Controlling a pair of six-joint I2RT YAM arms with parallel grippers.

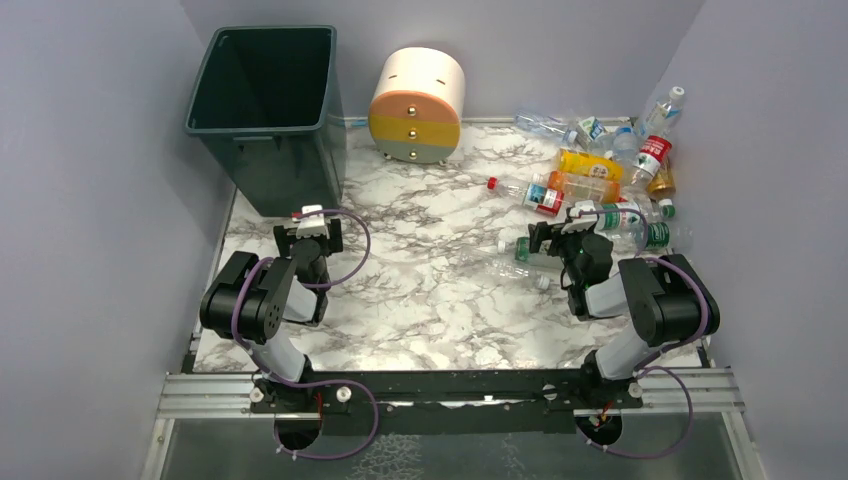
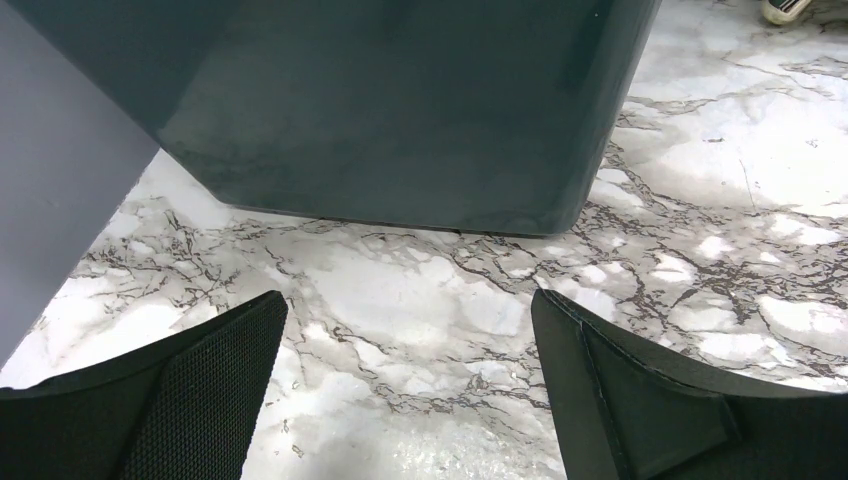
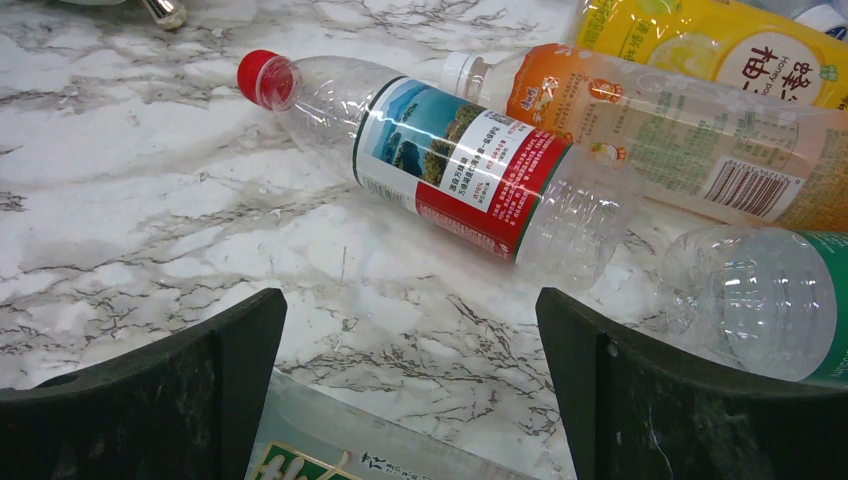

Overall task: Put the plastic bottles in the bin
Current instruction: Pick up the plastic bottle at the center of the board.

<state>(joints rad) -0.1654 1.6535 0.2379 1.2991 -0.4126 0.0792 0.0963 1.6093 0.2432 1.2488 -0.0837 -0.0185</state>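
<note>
The dark green bin (image 1: 265, 110) stands at the back left; its wall (image 2: 400, 100) fills the upper part of the left wrist view. My left gripper (image 1: 312, 222) is open and empty just in front of it, over bare marble (image 2: 408, 300). Several plastic bottles (image 1: 610, 170) lie in a pile at the back right. My right gripper (image 1: 560, 228) is open and empty (image 3: 405, 305) above a clear green-labelled bottle (image 3: 350, 450). Just beyond it lie a red-capped bottle (image 3: 450, 160), an orange one (image 3: 680, 140), a yellow one (image 3: 720, 45) and a clear green-labelled one (image 3: 770, 300).
A round cream, yellow and grey drawer unit (image 1: 417, 105) stands at the back middle, beside the bin. Grey walls close in the left, back and right sides. The marble table (image 1: 420, 290) runs between the two arms.
</note>
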